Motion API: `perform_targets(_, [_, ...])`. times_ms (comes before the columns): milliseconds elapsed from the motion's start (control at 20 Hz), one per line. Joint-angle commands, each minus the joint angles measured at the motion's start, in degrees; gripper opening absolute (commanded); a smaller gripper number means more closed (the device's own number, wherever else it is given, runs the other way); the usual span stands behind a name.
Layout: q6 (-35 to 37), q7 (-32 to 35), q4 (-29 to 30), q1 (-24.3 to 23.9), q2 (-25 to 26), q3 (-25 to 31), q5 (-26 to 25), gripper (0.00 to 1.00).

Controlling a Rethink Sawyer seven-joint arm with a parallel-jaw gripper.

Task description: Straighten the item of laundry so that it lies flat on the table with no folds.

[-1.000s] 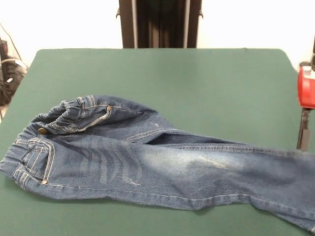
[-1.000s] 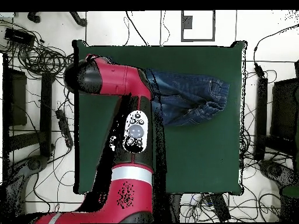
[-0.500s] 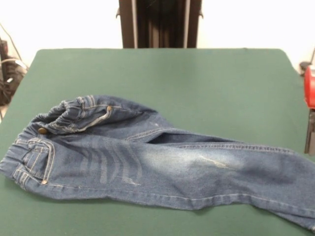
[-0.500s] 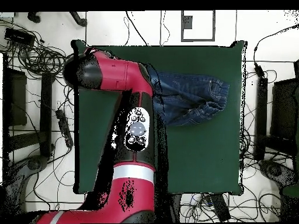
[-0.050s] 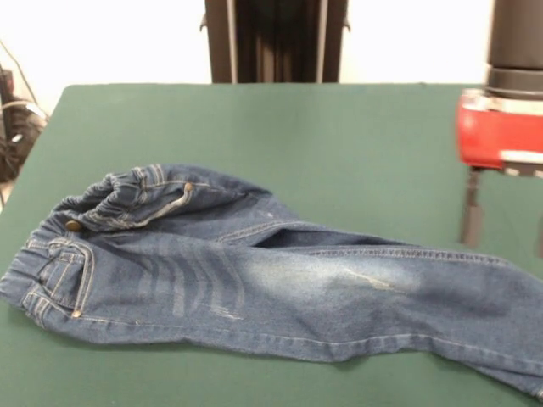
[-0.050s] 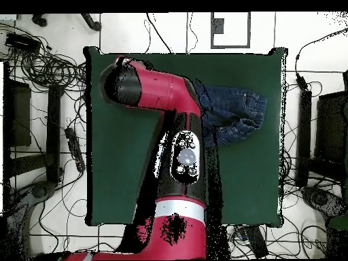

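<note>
Front view: the gripper (image 5: 502, 212) enters at the right edge above the table (image 5: 280, 127); only one dark finger (image 5: 469, 208) below the red and black wrist shows, the other being cut off by the frame, so its opening cannot be told and nothing is seen in its hold. Beneath it lie the jeans (image 5: 254, 280), waistband bunched toward the table's left edge, legs overlapping and running off lower right. Overhead view: the arm (image 6: 163, 95) hides the legs.
</note>
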Motion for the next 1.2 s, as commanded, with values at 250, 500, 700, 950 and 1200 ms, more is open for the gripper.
perform_targets(250, [-6.0,-2.0,20.1,-7.4,-4.6,10.4,-8.0,1.00])
perform_targets(500, [-6.8,-1.0,22.1,-9.2,-5.2,11.2,-10.5,1.00])
perform_targets(700, [-7.3,-0.4,23.1,-10.3,-5.1,11.9,-11.9,1.00])
perform_targets(950, [-7.8,0.4,24.9,-11.7,-5.5,12.7,-13.4,1.00])
perform_targets(1200, [-8.7,0.9,27.6,-13.4,-6.7,13.7,-14.9,1.00])
